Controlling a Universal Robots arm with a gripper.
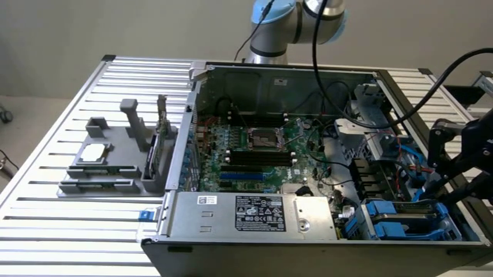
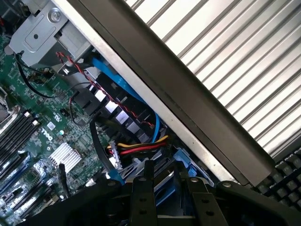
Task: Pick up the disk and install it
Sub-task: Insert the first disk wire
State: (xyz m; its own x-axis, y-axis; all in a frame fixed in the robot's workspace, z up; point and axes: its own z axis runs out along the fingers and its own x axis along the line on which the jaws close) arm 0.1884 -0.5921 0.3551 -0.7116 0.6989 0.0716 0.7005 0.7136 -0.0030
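The disk (image 1: 407, 212), silver-grey in a blue plastic carrier, sits low in the drive bay at the near corner of the open computer case (image 1: 308, 245), on the exterior view's right. My black gripper (image 1: 436, 195) reaches down into that bay from the right. In the wrist view the two dark fingers (image 2: 141, 197) stand on either side of the disk (image 2: 165, 184), and blue carrier plastic shows beside them. The gripper (image 2: 169, 200) looks shut on the disk's edges. The disk's label is hidden.
The motherboard (image 1: 254, 153) fills the case floor, with a large silver labelled box (image 1: 254, 213) along the near wall. Blue, red and yellow cables (image 2: 136, 148) run close to the bay. A grey fixture (image 1: 115, 158) stands on the slatted table at left. A keyboard (image 2: 287, 181) lies outside the case wall.
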